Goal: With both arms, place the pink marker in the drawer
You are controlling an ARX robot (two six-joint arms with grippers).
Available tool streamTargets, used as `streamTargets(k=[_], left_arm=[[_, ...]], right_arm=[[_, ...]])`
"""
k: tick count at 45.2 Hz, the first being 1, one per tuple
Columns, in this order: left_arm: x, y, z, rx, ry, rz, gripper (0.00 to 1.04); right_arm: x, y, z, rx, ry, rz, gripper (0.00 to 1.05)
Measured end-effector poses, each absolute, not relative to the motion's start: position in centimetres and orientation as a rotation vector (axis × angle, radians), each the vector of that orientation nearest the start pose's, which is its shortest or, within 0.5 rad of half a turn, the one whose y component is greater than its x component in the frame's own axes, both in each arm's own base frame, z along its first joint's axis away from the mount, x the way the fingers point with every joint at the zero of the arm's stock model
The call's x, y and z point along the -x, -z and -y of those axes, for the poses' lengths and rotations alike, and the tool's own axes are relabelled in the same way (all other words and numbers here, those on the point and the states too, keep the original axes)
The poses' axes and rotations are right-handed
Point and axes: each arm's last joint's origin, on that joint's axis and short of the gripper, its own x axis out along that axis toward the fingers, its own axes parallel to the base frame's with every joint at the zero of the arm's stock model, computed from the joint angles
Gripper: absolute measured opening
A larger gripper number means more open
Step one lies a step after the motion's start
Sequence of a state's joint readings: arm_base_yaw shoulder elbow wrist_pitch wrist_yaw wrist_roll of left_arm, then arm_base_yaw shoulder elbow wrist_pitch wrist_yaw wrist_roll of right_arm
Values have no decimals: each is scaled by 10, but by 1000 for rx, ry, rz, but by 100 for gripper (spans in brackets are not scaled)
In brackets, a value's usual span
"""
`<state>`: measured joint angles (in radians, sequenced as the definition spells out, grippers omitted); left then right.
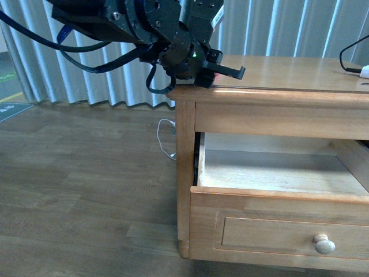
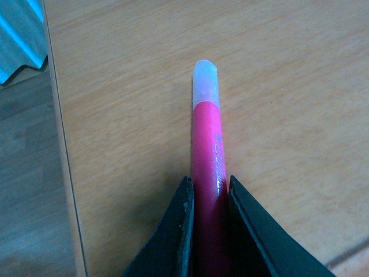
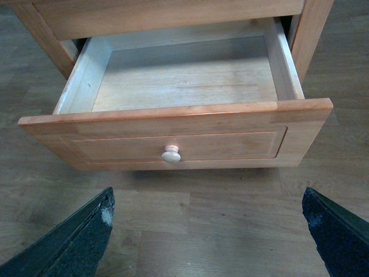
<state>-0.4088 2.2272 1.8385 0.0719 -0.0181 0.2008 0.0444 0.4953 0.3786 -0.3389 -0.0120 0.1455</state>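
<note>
- Pink marker (image 2: 206, 173) sits squeezed between the two fingers of the left claw (image 2: 209, 183), its magenta barrel touching both inner faces.
- Most of the barrel sticks out ahead of the fingertips (image 2: 185, 190), and the whitish cap (image 2: 206, 81) is the end farthest from the claw.
- Left claw is clamped on the marker. The jaws stand only a barrel's width apart.
- Under the claw and marker is the light wooden worktop (image 2: 288, 86). The pictures do not show whether the marker touches the wood or hangs just above it.
- In the front view this claw is low over the worktop's near left corner, close to the edge, fingers pointing across the top.
- Drawer (image 3: 230, 144) is pulled out below the worktop. It lies lower than the left claw and off to its right.
- Right claw (image 3: 207, 193) is spread wide with nothing between its fingers, and it faces the drawer front from above the wooden floor (image 3: 230, 231).
- Round pale knob (image 3: 171, 154) lies ahead of the right claw, roughly midway between its two fingers and well apart from both.
- Far beyond the left claw, at the opposite end of the worktop, lies a black cable (image 1: 351, 52).
</note>
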Motion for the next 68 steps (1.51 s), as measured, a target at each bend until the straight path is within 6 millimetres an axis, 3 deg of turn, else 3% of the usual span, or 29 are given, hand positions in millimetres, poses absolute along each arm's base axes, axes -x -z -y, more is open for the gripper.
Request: streamTargets(k=[8,21,31,47,63,68], left_arm=[[-459,-251,194,-276,515,-214,15],[-389,-288,188,-325,766,-84,15],[-364,-277,199,-373,854,-97,15],[-381,-206,238,-442,812,-218,15],[-394,-172,260,-439,789,-278,15],[-394,-168,263,-443,771,-284,30]], right_arm=[[-125,-217,-6,-136,-22,-459,96],[-125,-217,-6,-136,-22,-459,96],[-125,-217,-6,-136,-22,-459,96],[-125,-217,-6,-136,-22,-459,96],[-125,-217,-6,-136,-22,-459,96],[-125,-217,-6,-136,-22,-459,96]])
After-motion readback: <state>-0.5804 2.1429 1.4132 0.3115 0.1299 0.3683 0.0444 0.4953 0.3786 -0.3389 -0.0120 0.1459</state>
